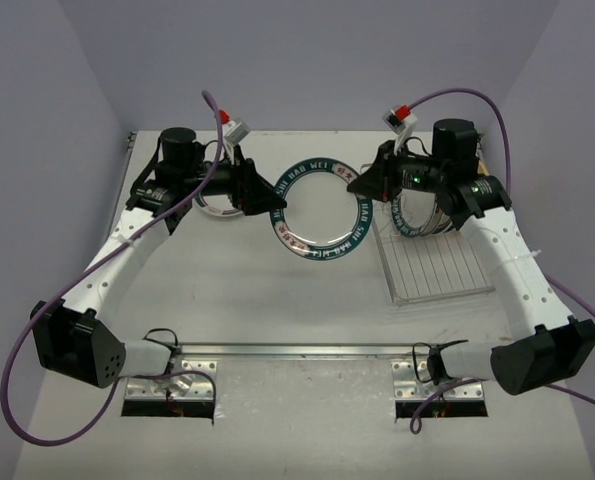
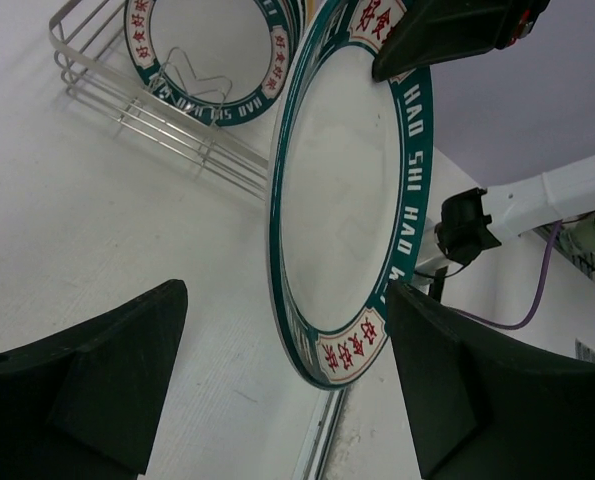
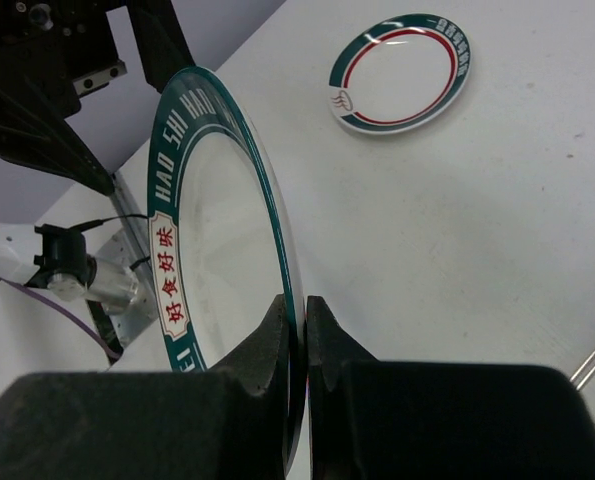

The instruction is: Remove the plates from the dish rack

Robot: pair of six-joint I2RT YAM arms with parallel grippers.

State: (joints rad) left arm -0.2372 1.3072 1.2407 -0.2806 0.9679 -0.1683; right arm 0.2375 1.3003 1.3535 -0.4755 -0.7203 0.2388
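Green-rimmed plate (image 1: 318, 212), aloft between the arms: right gripper (image 1: 369, 185) pinches one rim, left gripper (image 1: 267, 192) (jaws wide, empty) faces the opposite rim.

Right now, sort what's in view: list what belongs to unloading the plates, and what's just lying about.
Job: held plate, gripped by right hand; open left hand; racked plates; dish rack; plate on the table.
Not the job: metal rail, only a fixture.

the white table (image 1: 307, 310) carries the dish rack (image 1: 437, 270) at right and one ringed plate (image 3: 402, 72) lying flat.
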